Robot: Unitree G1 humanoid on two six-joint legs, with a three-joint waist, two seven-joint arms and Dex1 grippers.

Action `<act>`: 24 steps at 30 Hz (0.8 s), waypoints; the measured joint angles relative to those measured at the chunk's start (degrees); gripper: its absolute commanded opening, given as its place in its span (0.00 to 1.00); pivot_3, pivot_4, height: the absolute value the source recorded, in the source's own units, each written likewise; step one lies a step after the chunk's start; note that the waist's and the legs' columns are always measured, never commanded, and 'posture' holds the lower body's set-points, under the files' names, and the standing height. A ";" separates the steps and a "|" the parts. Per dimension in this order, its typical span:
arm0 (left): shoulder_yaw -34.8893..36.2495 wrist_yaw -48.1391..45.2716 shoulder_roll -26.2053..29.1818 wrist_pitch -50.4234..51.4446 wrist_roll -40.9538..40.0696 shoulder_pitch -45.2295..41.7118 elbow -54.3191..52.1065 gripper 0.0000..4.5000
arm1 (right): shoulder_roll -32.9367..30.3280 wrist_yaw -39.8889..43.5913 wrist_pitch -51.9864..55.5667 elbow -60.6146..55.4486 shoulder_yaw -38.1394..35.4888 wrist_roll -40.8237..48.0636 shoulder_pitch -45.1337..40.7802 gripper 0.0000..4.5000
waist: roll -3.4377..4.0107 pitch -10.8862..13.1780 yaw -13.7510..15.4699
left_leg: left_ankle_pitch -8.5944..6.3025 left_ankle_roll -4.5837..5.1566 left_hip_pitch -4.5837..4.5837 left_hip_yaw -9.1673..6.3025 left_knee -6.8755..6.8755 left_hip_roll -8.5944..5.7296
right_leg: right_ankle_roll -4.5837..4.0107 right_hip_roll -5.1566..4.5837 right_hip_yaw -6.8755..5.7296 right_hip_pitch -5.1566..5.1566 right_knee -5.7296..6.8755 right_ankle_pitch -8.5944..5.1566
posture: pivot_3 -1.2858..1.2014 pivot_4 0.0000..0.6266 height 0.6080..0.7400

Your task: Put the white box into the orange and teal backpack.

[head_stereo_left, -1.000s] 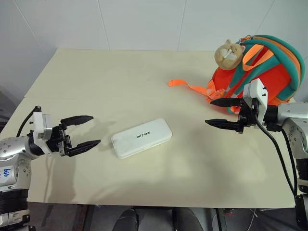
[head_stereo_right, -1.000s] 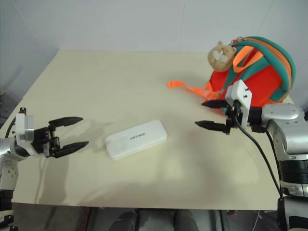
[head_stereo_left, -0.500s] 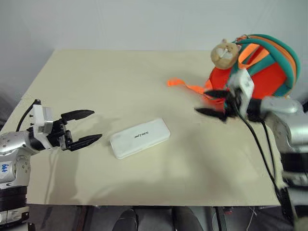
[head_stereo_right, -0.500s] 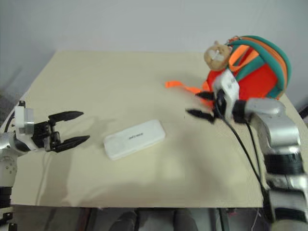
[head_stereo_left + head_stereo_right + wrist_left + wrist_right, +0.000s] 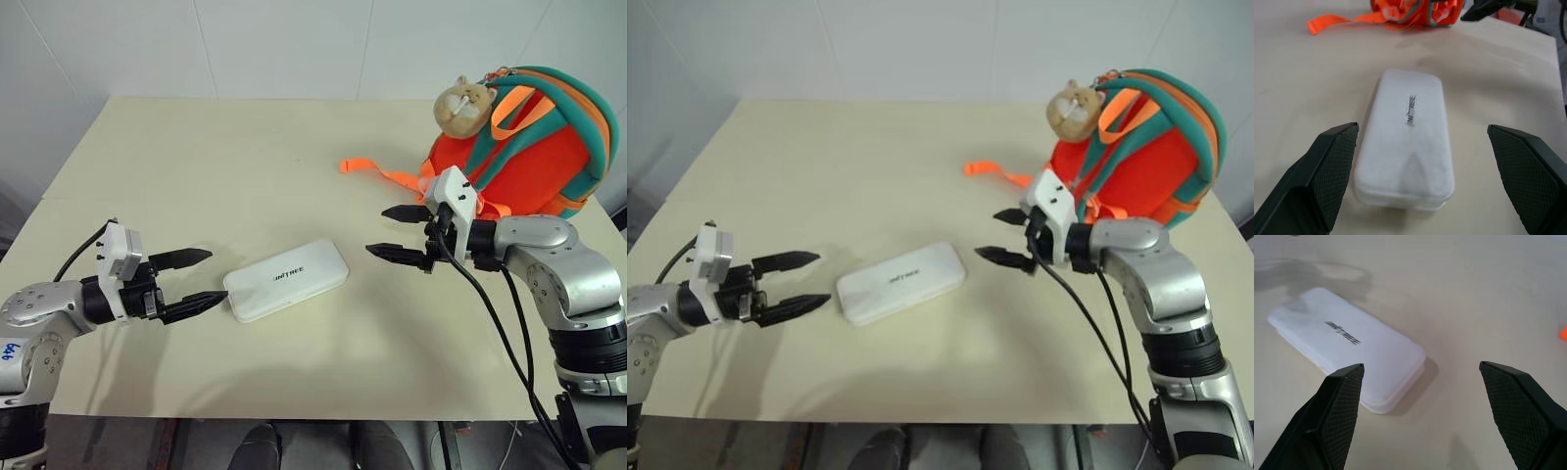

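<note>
Left eye view is showing the box [image 5: 287, 280] lying flat near the middle of the table [image 5: 225, 157], untouched, so the task is sitting at its start: nothing is gripped, nothing lifted, and the whole carry to the backpack [image 5: 529, 142] is waiting to be done. The box is looking like hard, smooth white plastic, a flat slab with rounded corners, a seam running round its edge and a small dark line of lettering on top. It is lying at a slant, one short end pointing toward the left gripper [image 5: 184, 283], the other toward the right gripper [image 5: 397, 233].

Both grippers are standing fully spread and holding nothing. The left one is hovering just beside the box's near end, its black, cross-hatched fingers [image 5: 1327, 171] framing that end in the left wrist view. The right one is hanging a little apart from the far end, between box and backpack.

The backpack is sitting upright at the table's far right corner, well apart from the box: soft orange fabric, teal straps and edging, an orange webbing strap [image 5: 377, 172] trailing across the pale matte tabletop, and a tan plush toy [image 5: 461, 107] perching at its top. Whether its opening is unzipped, I cannot tell.
</note>
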 measured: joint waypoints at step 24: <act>8.78 14.56 1.22 13.17 -1.74 8.51 -3.90 0.00 | 6.29 1.17 -13.39 19.74 8.61 -12.09 -7.66 0.03 | -0.02 -0.01 -0.28 | -0.01 0.06 0.02 0.46 -0.03 0.14 | -0.04 0.11 0.35 -0.19 0.06 0.20 | 0.52 0.24 1.00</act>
